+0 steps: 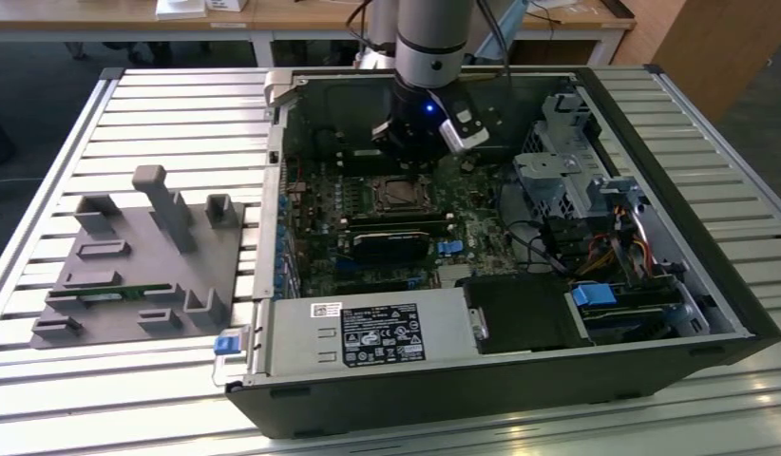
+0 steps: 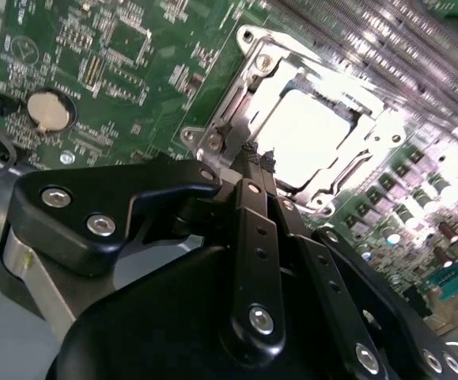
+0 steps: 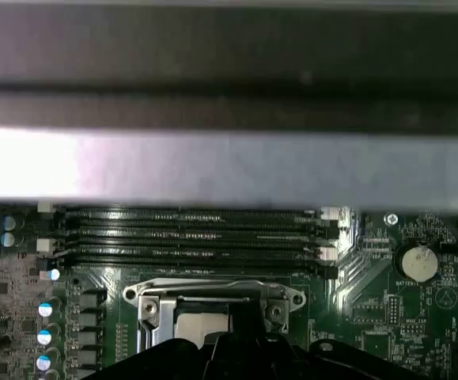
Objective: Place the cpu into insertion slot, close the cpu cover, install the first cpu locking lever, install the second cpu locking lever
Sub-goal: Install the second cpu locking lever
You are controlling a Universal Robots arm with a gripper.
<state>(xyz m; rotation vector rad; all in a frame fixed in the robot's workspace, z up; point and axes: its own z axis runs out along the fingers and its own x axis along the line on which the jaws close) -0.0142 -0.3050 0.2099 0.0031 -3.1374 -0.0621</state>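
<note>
Black gripper (image 2: 259, 162) fingers are pressed together, narrow, and I see nothing held between them; the tips sit just at the edge of the cpu cover (image 2: 248, 87). In the second wrist view I see the cpu (image 2: 308, 131) lying pale in the insertion slot (image 2: 347, 178), inside the cover's window. The exterior view shows me the computer case (image 1: 695, 285) and a grey fixture (image 1: 137, 256) on the table, at its left.

slatted metal table (image 1: 137, 104), open computer case (image 1: 695, 313), grey fixture (image 1: 137, 275)
</note>
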